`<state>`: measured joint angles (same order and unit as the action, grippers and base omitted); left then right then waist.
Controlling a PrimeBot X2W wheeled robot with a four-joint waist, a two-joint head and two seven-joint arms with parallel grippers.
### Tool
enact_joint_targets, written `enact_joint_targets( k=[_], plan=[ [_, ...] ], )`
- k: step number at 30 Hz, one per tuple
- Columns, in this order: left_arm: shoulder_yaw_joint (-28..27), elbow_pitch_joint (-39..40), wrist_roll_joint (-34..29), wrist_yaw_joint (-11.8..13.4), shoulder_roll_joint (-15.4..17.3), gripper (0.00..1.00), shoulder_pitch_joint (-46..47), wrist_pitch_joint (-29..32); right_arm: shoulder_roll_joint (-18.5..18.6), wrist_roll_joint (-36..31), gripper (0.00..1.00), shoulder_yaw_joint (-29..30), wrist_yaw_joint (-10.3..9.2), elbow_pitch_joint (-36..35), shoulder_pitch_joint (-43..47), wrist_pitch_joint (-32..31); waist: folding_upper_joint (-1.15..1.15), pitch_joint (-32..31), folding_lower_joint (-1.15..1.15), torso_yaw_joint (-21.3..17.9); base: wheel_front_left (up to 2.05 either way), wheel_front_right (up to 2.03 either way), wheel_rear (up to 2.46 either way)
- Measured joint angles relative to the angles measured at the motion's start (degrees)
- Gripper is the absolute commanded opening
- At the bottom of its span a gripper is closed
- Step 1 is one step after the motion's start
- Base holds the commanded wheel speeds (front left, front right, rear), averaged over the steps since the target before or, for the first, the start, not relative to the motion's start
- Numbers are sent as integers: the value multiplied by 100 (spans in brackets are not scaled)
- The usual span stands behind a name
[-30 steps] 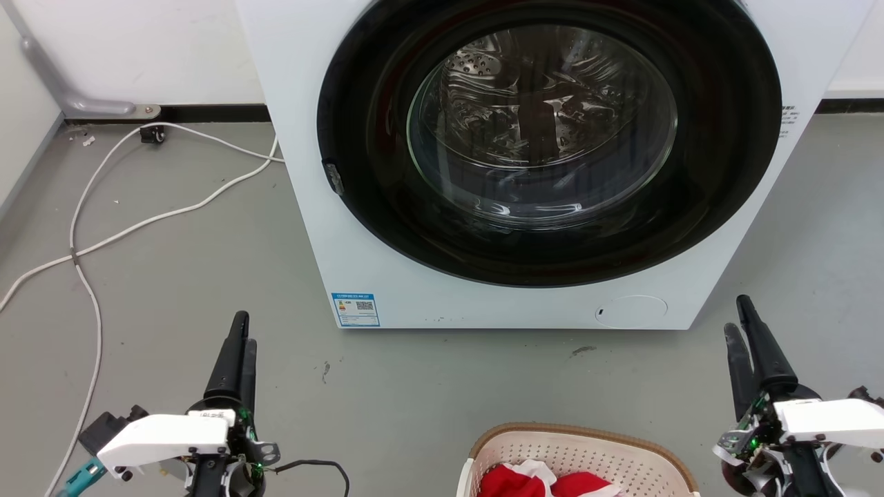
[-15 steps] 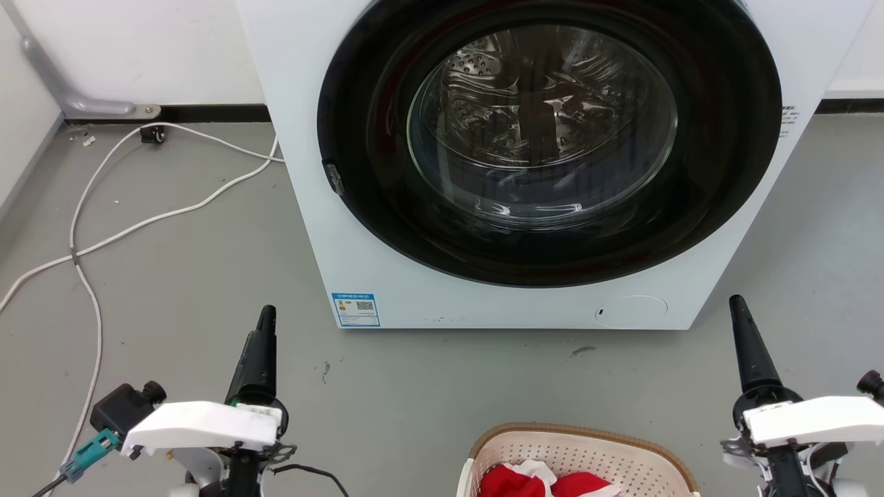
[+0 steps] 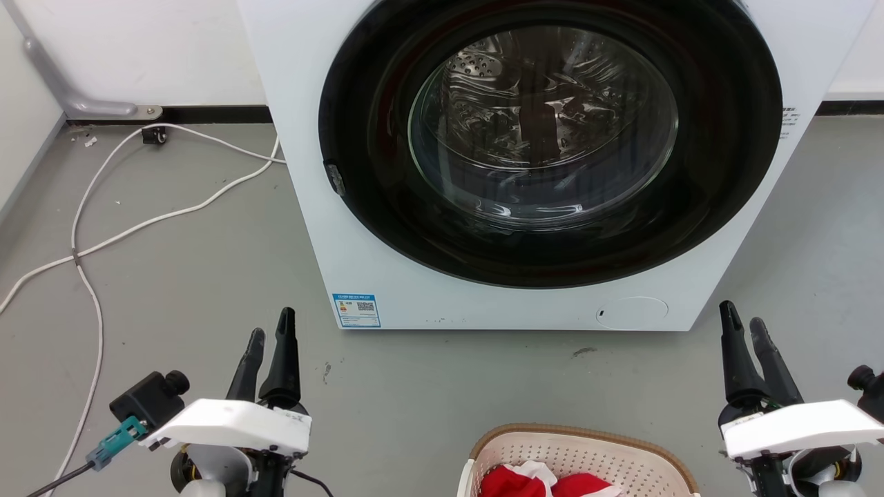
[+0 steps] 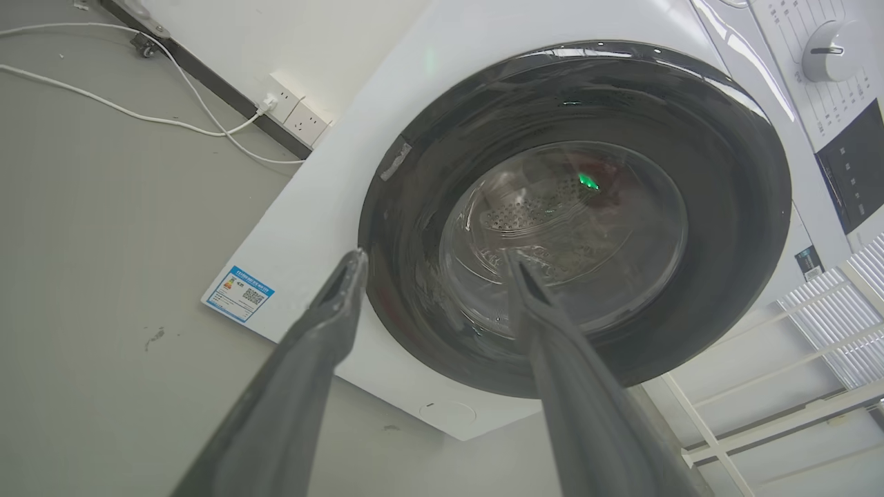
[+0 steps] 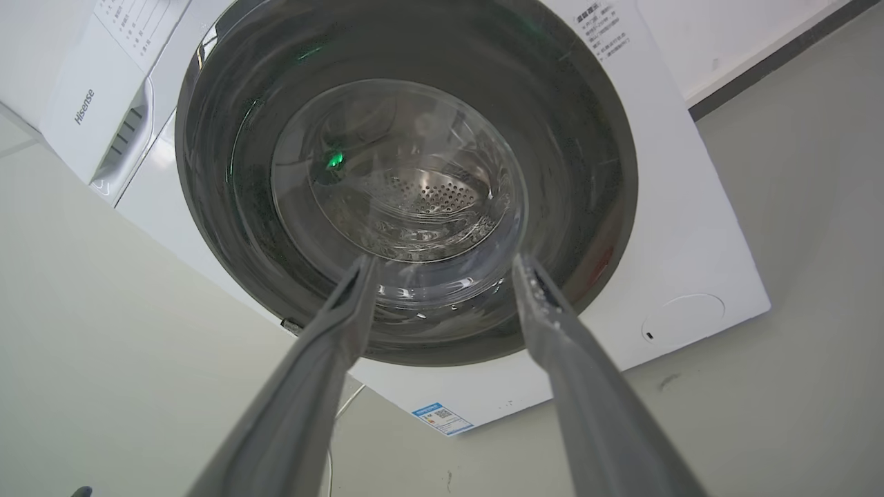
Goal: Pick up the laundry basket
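As left gripper point(image 3: 271, 322) and right gripper point(image 3: 740, 313) gape, one basket point(image 3: 608, 457) sits.

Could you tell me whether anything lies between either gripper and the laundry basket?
Nothing visible does: bare floor lies between the open left gripper, the open right gripper and the laundry basket.

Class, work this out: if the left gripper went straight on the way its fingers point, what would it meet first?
Probably the washer's dark round door: in its wrist view the open left gripper frames it, nothing visible between. Depth is unclear.
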<state>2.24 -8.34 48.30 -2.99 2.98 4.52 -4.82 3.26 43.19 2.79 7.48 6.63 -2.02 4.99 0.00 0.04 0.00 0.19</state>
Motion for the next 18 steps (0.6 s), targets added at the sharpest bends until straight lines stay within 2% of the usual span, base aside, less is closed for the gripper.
enact_joint_targets(
  k=[18],
  plan=[
    [259, 98, -1344, 159, 0, 100, 0, -301, -7, -1482, 100, -33, 0, -115, 91, 154, 0, -2, 0, 5, 0, 0, 0]
  ],
)
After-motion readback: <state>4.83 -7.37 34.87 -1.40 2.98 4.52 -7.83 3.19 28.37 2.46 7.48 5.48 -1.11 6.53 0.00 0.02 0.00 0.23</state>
